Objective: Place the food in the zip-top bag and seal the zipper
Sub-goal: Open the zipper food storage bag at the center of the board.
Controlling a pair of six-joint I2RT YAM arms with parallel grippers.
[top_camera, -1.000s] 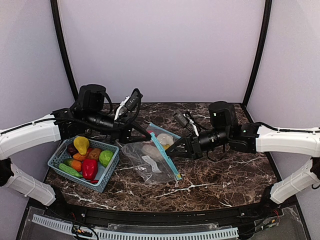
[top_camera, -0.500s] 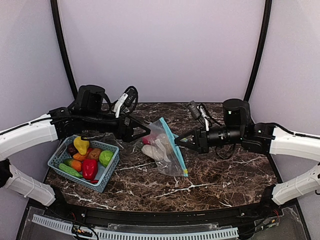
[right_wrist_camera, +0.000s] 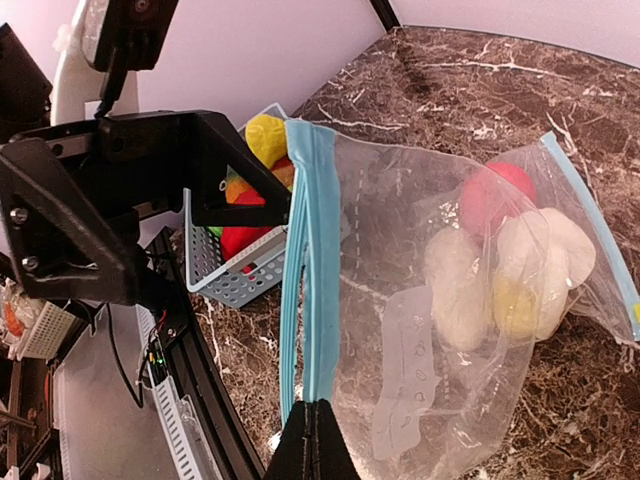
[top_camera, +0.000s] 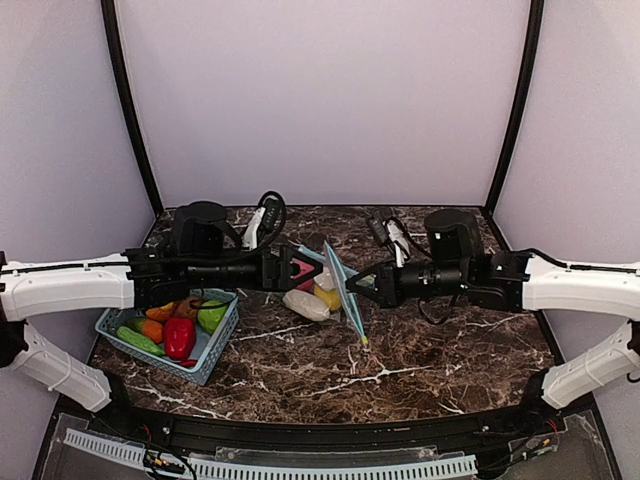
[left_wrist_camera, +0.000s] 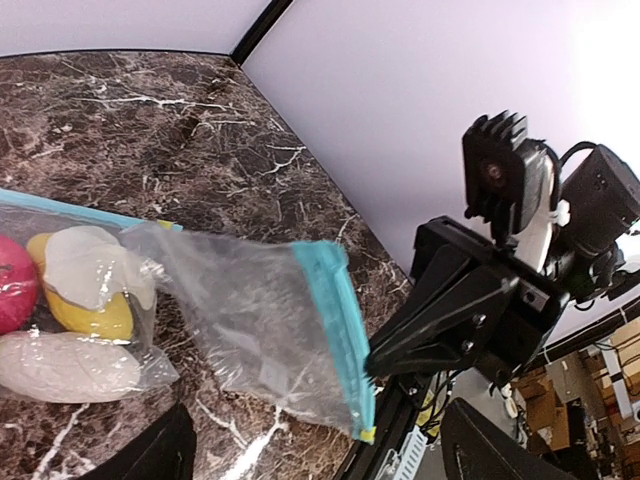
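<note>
The zip-top bag [top_camera: 335,298] stands raised on the marble table, its teal zipper strip [right_wrist_camera: 305,280] running on edge. My right gripper [right_wrist_camera: 313,418] is shut on that strip near its middle. Inside a second bag on the table lie a pink piece of food [right_wrist_camera: 497,195], a yellow one [right_wrist_camera: 515,305] and a cream-white one [right_wrist_camera: 455,285]. My left gripper [top_camera: 293,270] is open just left of the bag's upper end, with nothing between its fingers [left_wrist_camera: 150,455]. More food, such as a red pepper [top_camera: 180,337], sits in the teal basket [top_camera: 208,362].
The basket stands at the front left under my left arm. The right wrist camera and arm [left_wrist_camera: 520,200] hang close behind the zipper. The table's black front rail [top_camera: 320,430] runs along the near edge.
The bag still hangs from my right gripper. My left jaws have gone from shut to open, and the left arm has stretched right towards the bag.
</note>
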